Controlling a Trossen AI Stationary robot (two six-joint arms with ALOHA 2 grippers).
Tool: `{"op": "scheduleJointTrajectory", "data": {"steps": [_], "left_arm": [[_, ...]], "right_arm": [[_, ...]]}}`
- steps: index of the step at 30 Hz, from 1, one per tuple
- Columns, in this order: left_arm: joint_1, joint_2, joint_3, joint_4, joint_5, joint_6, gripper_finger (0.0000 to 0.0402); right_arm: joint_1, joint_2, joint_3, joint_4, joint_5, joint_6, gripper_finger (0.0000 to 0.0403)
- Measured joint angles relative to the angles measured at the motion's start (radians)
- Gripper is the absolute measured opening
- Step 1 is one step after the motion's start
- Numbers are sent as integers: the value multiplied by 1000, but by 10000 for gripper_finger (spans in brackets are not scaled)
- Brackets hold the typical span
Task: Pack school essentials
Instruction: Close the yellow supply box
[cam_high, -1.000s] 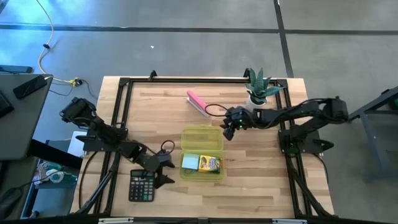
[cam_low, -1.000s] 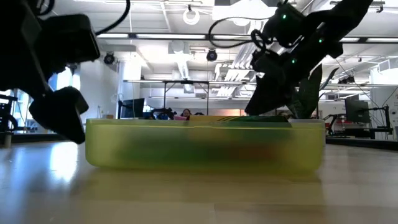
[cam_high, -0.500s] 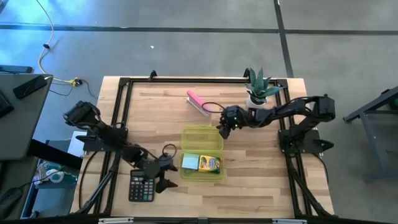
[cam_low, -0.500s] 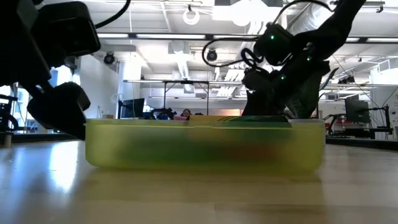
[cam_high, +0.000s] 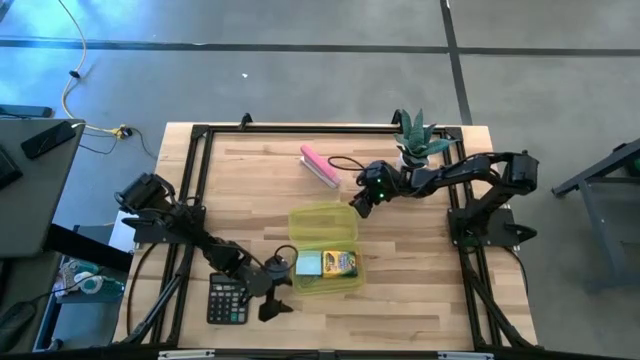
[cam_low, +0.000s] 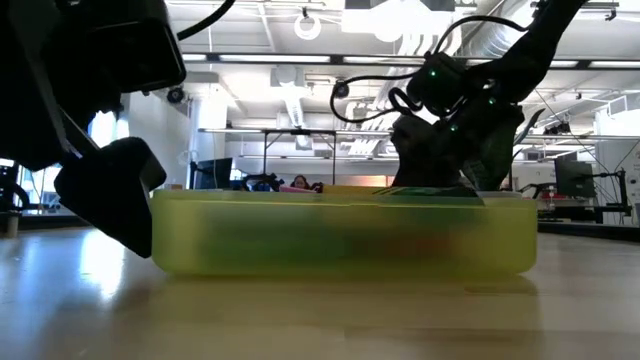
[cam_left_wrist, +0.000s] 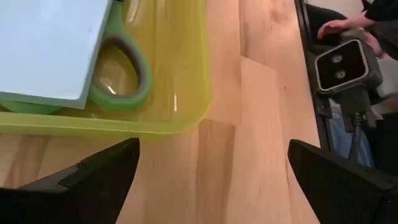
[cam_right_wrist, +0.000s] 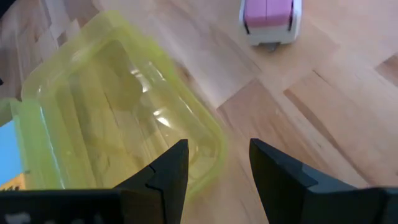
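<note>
Left gripper (cam_high: 277, 299) jaws spread beside the yellow box (cam_high: 322, 222).

**Colours around the yellow-green box**

The translucent yellow-green box (cam_high: 324, 222) holds a light-blue note pad (cam_left_wrist: 50, 46), green-and-grey scissor handles (cam_left_wrist: 127, 74) and a yellow crayon box (cam_high: 340, 263), probably multicoloured. Beyond it lies a pink block (cam_high: 319, 166); beside it, a black calculator (cam_high: 226, 298).

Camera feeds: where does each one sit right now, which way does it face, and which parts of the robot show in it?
High: overhead, straight down; both arms, left gripper, right gripper, yellow-green case.
Low: table height, level across; case wall, both arms dark above.
Left wrist: over the case corner; scissors, note pad, own spread fingers.
Right wrist: over the open lid, pink block beyond; own parted fingers.
Shared: all four show the case.
</note>
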Motion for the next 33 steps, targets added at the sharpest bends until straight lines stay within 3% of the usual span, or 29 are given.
{"op": "scheduleJointTrajectory", "data": {"steps": [8, 16, 33], "left_arm": [[15, 0, 0, -60, -54, -18, 400], [48, 0, 1, -79, -51, -3, 400], [61, -2, 2, -97, -46, 0, 400]], "right_arm": [[-13, 0, 0, -24, -59, 34, 161], [-2, 24, 0, -15, -62, 138, 161], [41, 77, -1, 40, -185, 293, 161]]}}
